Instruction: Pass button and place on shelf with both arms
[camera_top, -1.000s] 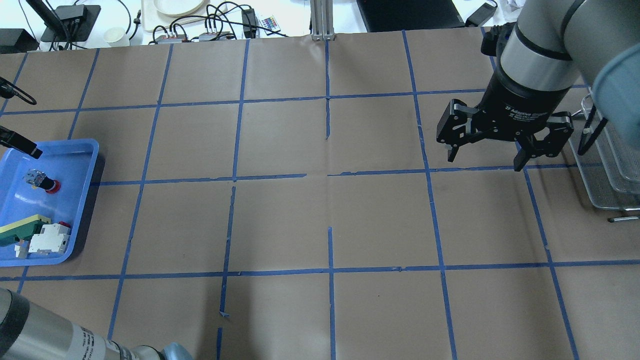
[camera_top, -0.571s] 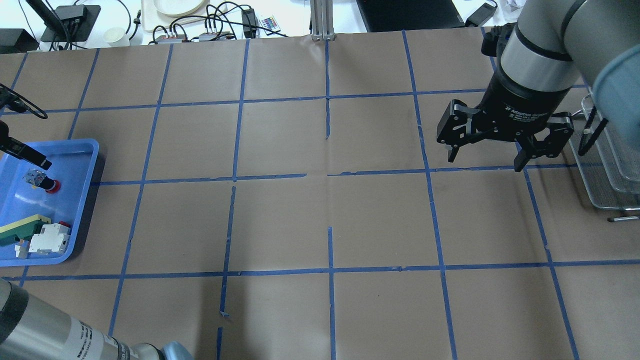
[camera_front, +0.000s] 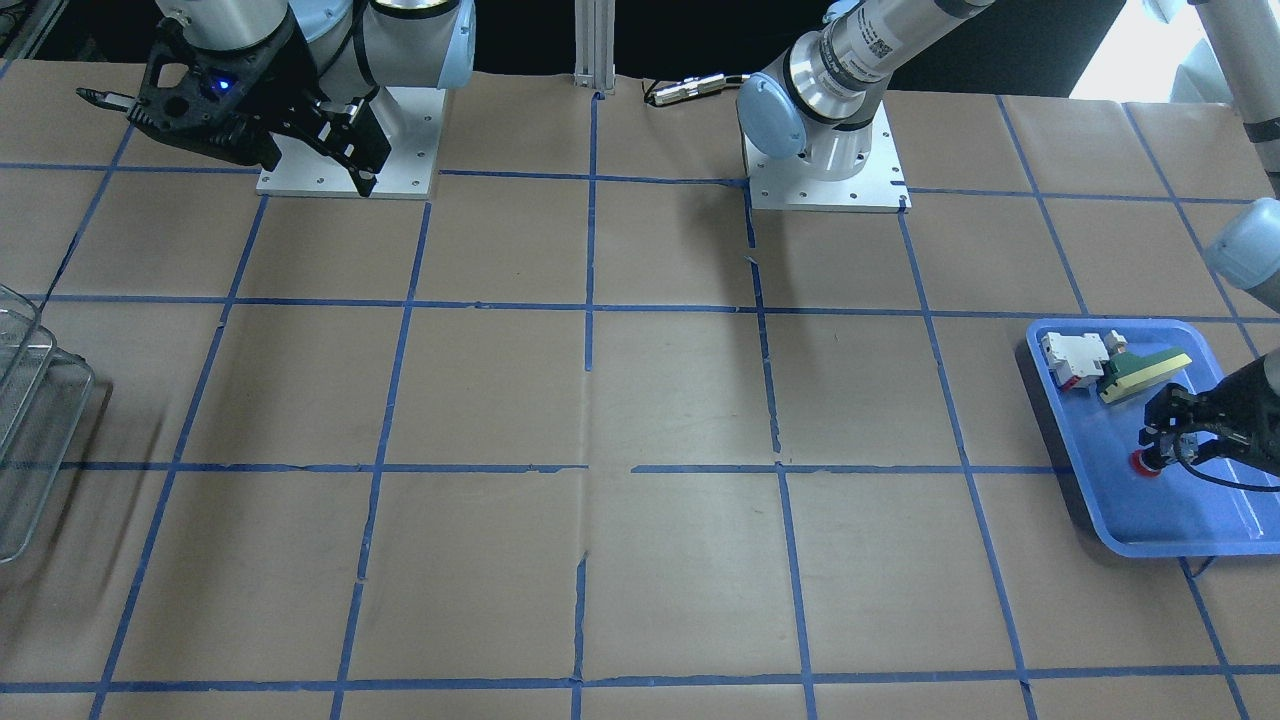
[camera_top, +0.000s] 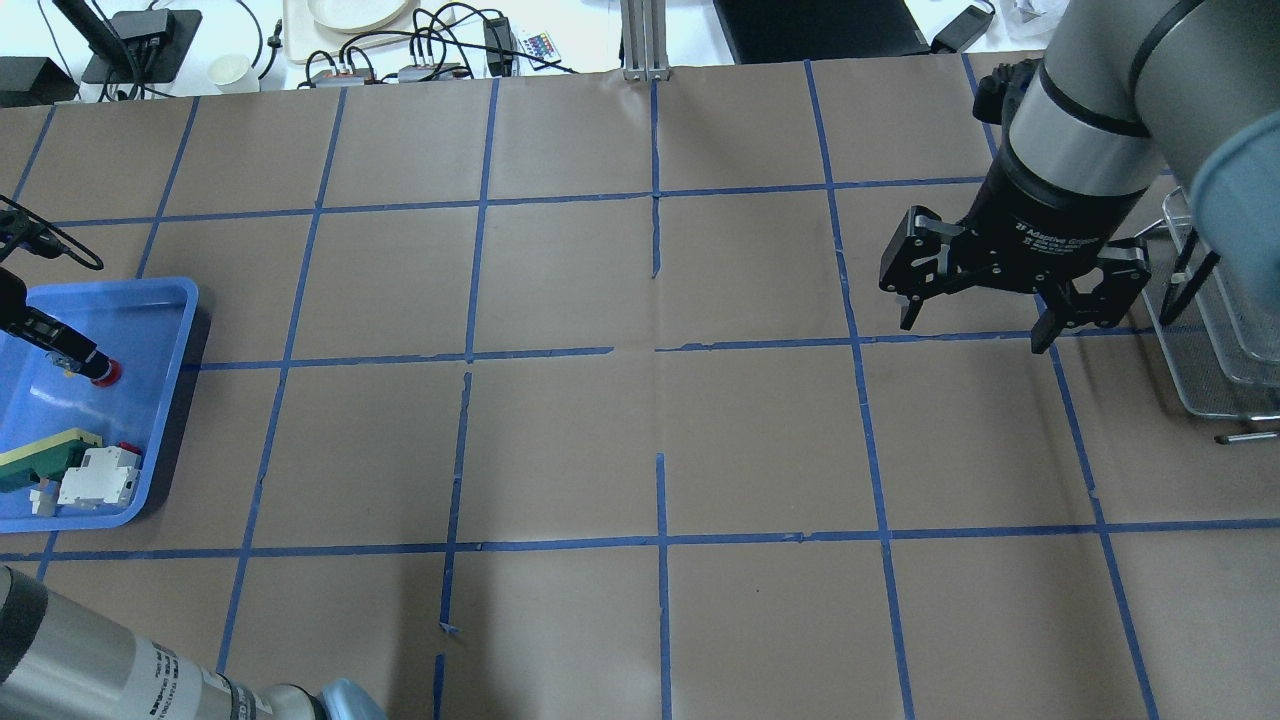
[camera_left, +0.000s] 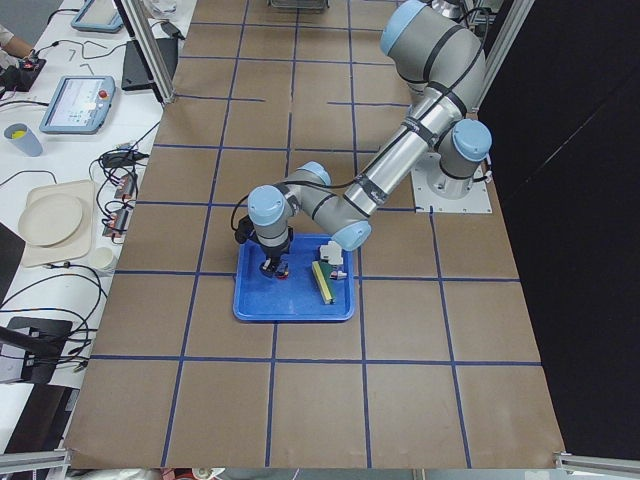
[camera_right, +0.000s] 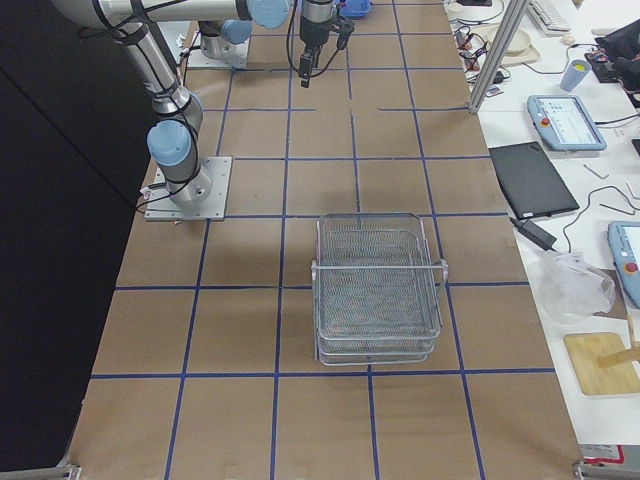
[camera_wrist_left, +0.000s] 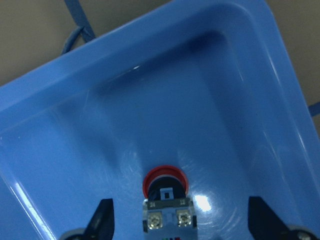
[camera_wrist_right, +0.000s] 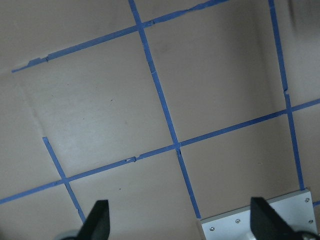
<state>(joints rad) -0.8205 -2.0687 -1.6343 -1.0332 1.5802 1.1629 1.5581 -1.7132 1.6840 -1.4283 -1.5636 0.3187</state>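
Observation:
The button (camera_wrist_left: 165, 200) lies in the blue tray (camera_wrist_left: 235, 65), red cap toward the tray's far wall. It also shows in the overhead view (camera_top: 103, 372) and the front view (camera_front: 1143, 462). My left gripper (camera_wrist_left: 182, 222) is open and low over it, one finger (camera_wrist_left: 102, 220) on each side, apart from it. In the overhead view the left gripper (camera_top: 55, 345) covers the button's rear block. My right gripper (camera_top: 972, 333) is open and empty, above the table beside the wire shelf (camera_top: 1215, 380). The shelf (camera_right: 380, 290) holds nothing.
A green-and-yellow block (camera_top: 45, 455) and a white-and-red boxy part (camera_top: 100, 475) lie at the near end of the tray (camera_top: 150, 300). The arms' base plates (camera_front: 825, 185) sit at the robot's side. Cables and plates lie beyond the far table edge.
My left gripper has come in from the left over the tray and now straddles the button. My right gripper has shifted slightly right and stays open.

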